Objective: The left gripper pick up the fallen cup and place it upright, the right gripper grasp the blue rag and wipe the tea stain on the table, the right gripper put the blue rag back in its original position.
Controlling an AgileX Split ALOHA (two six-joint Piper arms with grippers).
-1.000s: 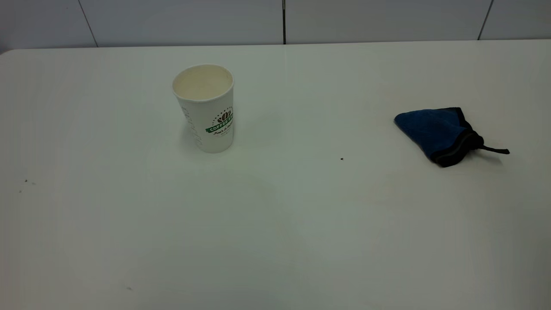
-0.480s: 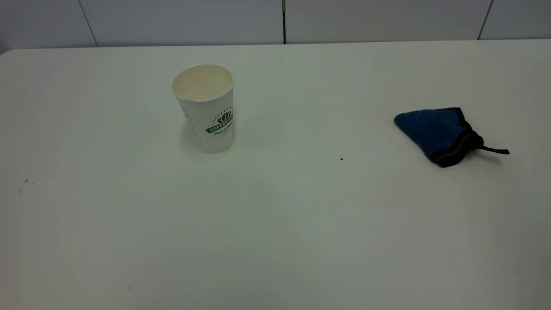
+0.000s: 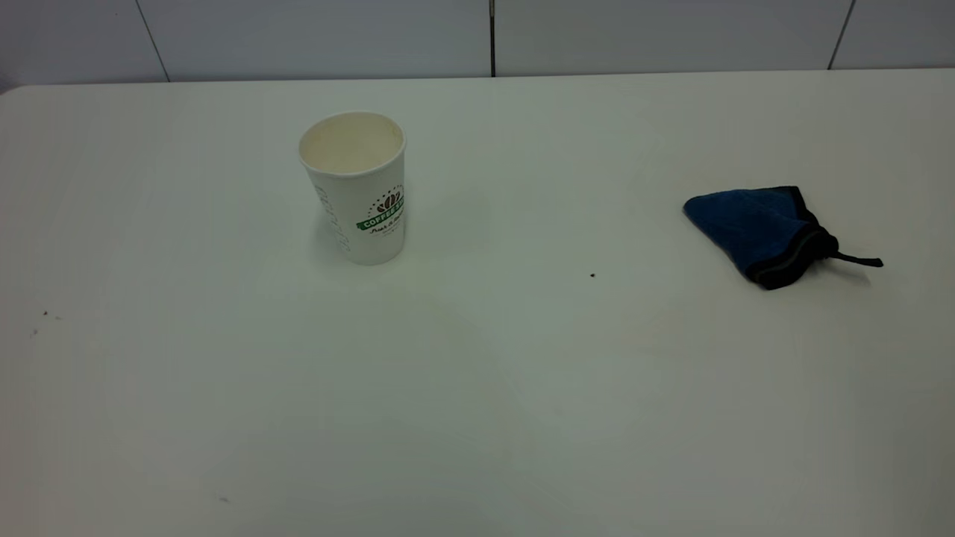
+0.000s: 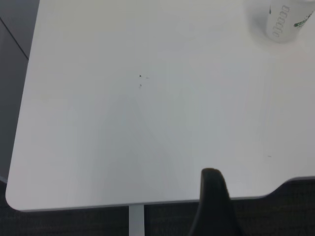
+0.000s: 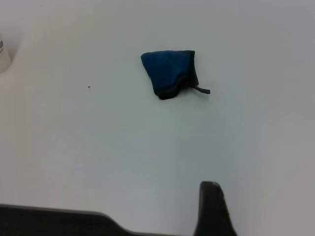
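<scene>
The white paper cup (image 3: 358,190) with the green and brown logo stands upright on the white table (image 3: 522,418), left of centre; its base also shows in the left wrist view (image 4: 285,22). The folded blue rag (image 3: 753,227) with its black loop tab lies flat at the right, and shows in the right wrist view (image 5: 170,71). No amber tea stain shows anywhere. Neither arm is in the exterior view. Only a dark tip of the left gripper (image 4: 212,196) shows, pulled back over the table's edge, far from the cup. Only a dark tip of the right gripper (image 5: 210,206) shows, well back from the rag.
A tiny dark speck (image 3: 592,275) lies between cup and rag. A few small specks (image 3: 45,315) lie near the table's left side. The table's rounded corner and edge (image 4: 29,206) show in the left wrist view, with dark floor beyond. A panelled wall (image 3: 492,37) runs behind the table.
</scene>
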